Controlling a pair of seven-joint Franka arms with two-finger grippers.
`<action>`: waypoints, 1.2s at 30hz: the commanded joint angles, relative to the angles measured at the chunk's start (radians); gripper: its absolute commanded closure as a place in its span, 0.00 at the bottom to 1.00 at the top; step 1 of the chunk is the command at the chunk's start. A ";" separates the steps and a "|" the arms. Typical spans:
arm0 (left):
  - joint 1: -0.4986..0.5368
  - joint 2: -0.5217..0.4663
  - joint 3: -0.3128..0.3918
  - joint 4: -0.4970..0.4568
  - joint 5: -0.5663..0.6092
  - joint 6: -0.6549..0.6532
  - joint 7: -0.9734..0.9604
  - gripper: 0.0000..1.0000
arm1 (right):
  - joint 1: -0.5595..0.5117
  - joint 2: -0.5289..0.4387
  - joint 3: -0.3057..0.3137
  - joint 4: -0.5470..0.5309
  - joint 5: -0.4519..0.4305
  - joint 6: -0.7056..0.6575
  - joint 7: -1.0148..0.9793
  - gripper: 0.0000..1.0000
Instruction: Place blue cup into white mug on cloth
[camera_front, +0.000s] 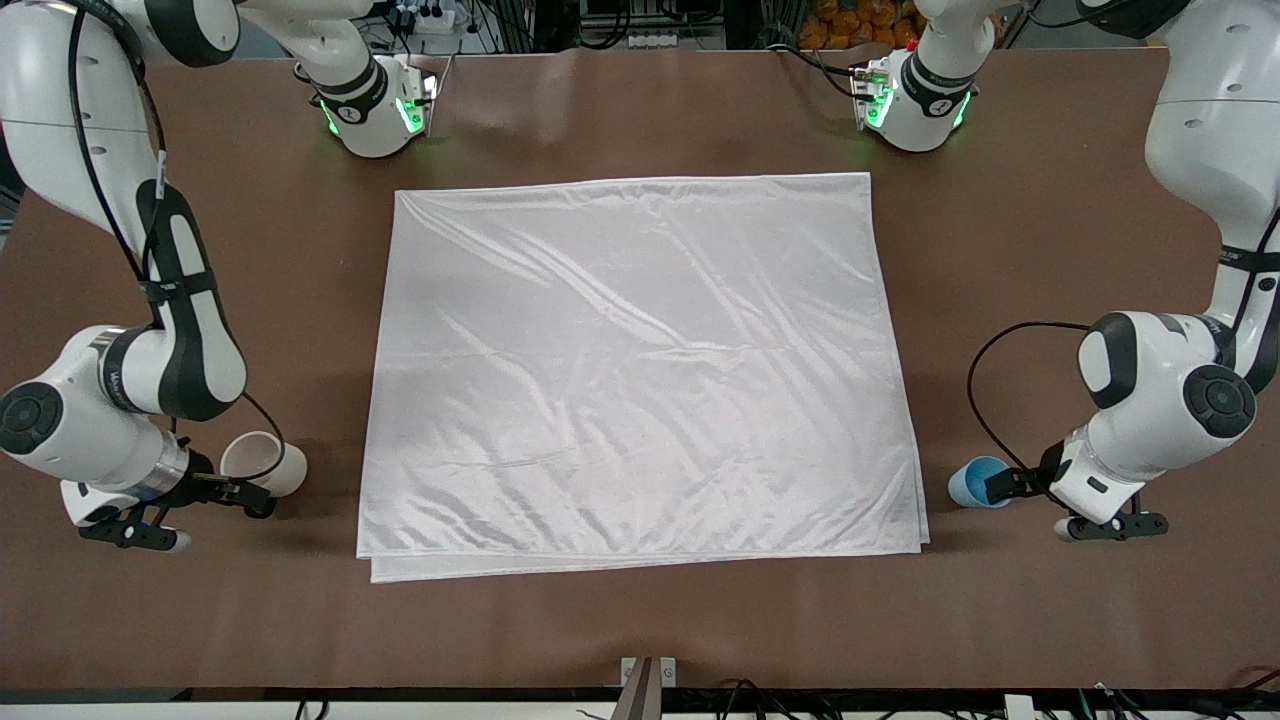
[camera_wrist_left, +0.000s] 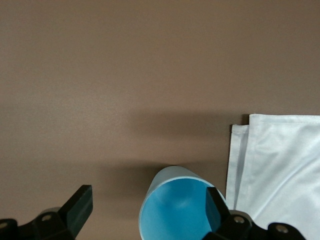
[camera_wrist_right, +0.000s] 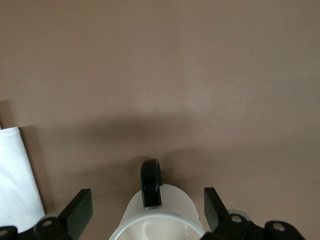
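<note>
Front view: nothing placed yet. Blue cup (camera_front: 978, 483) sits on bare table just off the cloth (camera_front: 640, 370) at the left arm's end, left gripper (camera_front: 1012, 487) spread wide above it. White mug (camera_front: 264, 462) is off the cloth at the right arm's end, right gripper (camera_front: 232, 490) open astride it, no squeeze. Cloth is unoccupied, with plenty of room; its doubled edges could snag.

Blue cup (camera_front: 978, 484) showing light blue, brighter inside; white mug (camera_front: 265, 462) showing cream with black handle; cloth (camera_front: 640, 370) gleaming plain white; desk (camera_front: 640, 620) showing brown.
</note>
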 joint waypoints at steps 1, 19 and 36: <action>-0.011 0.016 0.014 0.022 0.025 0.007 -0.002 0.00 | -0.007 0.039 0.006 0.025 0.000 0.033 -0.013 0.05; -0.006 0.025 0.014 0.011 0.030 0.002 0.000 0.02 | -0.001 0.082 0.006 0.021 0.008 0.058 -0.011 0.99; -0.010 0.025 0.014 0.002 0.030 0.001 -0.003 0.16 | 0.071 0.015 0.014 0.021 0.012 -0.089 0.007 1.00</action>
